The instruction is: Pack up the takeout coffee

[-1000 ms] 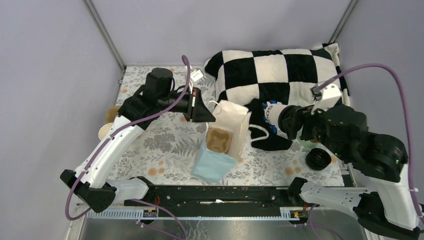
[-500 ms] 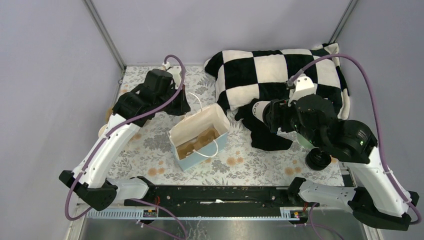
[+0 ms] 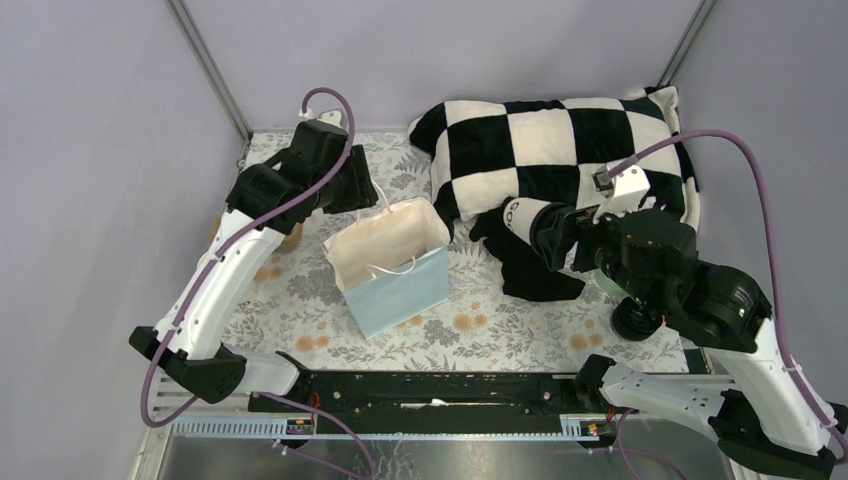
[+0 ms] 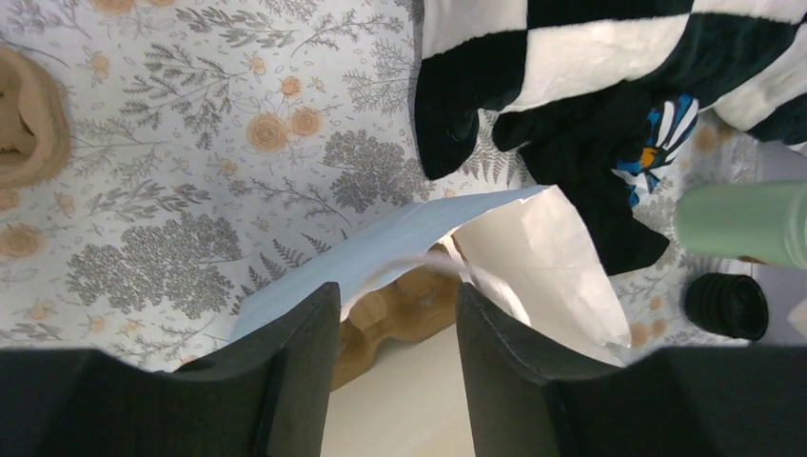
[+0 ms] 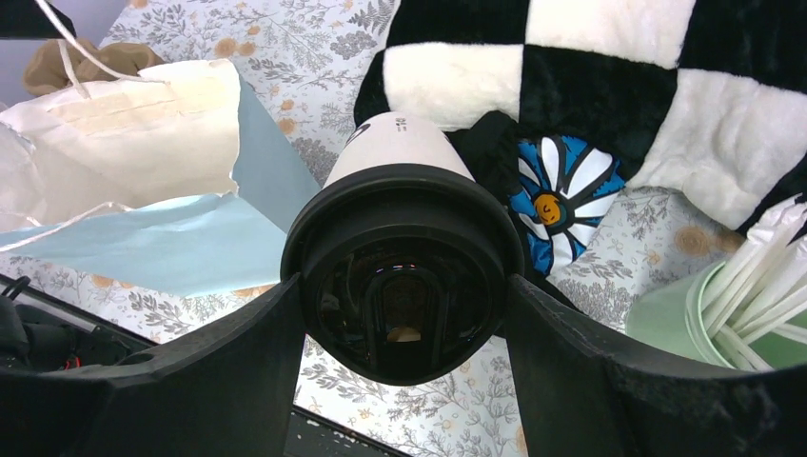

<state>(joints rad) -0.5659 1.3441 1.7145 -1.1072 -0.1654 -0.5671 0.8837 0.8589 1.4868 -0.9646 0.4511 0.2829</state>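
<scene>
A cream-white coffee cup with a black lid is clamped between the fingers of the right gripper, which are pressed against opposite sides of the lid. The cup is held on its side in the air, with its lid turned toward the wrist and its base pointed toward the left side of the flowered table. It is seen above a black cloth printed with a blue and white daisy, just in front of a black-and-white checked pillow. It is kept apart from the bag, to the right of it.

A light blue paper bag is stood upright and open on the table, between the two arms. Its inside is cream, and a brown cardboard carrier is seen at its bottom in the left wrist view. The left gripper is positioned at the far rim of the bag with its jaws parted. The rim and a white string handle are seen in the gap between them, and neither is squeezed.

A mint-green cup filled with white straws is placed near the right arm, and a stack of black lids is set just in front of it. A brown cardboard piece is laid on the table to the left of the bag.
</scene>
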